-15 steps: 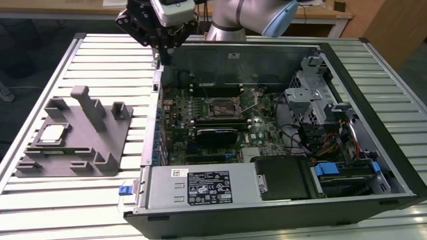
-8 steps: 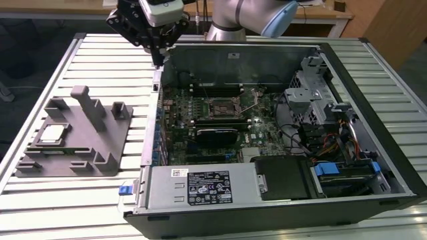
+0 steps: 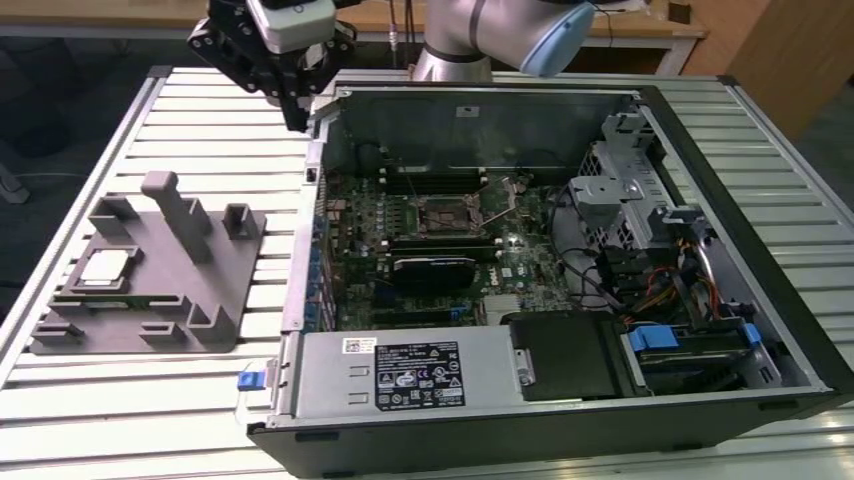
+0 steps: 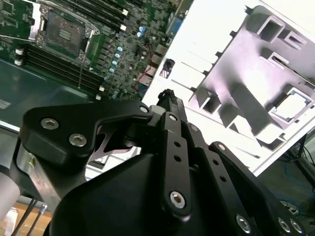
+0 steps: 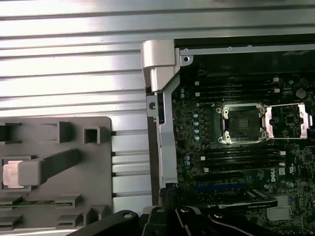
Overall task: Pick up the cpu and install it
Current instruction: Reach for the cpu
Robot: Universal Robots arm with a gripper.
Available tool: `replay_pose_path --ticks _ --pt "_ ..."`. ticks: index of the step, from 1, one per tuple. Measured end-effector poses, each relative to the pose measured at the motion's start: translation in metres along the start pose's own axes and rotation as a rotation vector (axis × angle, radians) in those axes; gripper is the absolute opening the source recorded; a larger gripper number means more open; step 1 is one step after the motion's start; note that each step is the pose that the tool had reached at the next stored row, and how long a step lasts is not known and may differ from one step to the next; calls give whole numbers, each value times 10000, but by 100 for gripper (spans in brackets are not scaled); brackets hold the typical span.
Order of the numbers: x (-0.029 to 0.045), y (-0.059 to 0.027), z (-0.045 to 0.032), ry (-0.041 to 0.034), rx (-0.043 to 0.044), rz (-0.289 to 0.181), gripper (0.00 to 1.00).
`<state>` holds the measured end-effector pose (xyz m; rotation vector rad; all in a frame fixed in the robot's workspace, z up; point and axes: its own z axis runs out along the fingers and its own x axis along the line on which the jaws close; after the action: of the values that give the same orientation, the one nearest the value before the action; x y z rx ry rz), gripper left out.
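**Jaws pinched together, empty, at the case's corner**

Gripper [image 3: 295,115] hangs over the open computer case [image 3: 747,330] rim. Slatted table [image 3: 134,410] lies bare between case and grey tray [image 3: 200,290]. Cpu [image 3: 107,268] sits in the tray, posts crowding it and partly hiding it in the first wrist view.

The white label [image 3: 416,372] on the power supply [image 3: 327,385], along the computer case's [image 3: 534,440] edge nearest the exterior camera, carries print too fine to read. So does the small sticker [image 3: 470,111] on its far wall.

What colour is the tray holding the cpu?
The tray is plain grey, clearest in the exterior view; the cpu on it is silvery with a pale rim.
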<state>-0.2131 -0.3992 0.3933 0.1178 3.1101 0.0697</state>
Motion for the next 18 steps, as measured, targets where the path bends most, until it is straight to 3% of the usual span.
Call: replay_pose_path --ticks 10,18 --pt "201 -16 -6 -1 -10 0 11" --pt "321 -25 -8 -1 -21 1 11"
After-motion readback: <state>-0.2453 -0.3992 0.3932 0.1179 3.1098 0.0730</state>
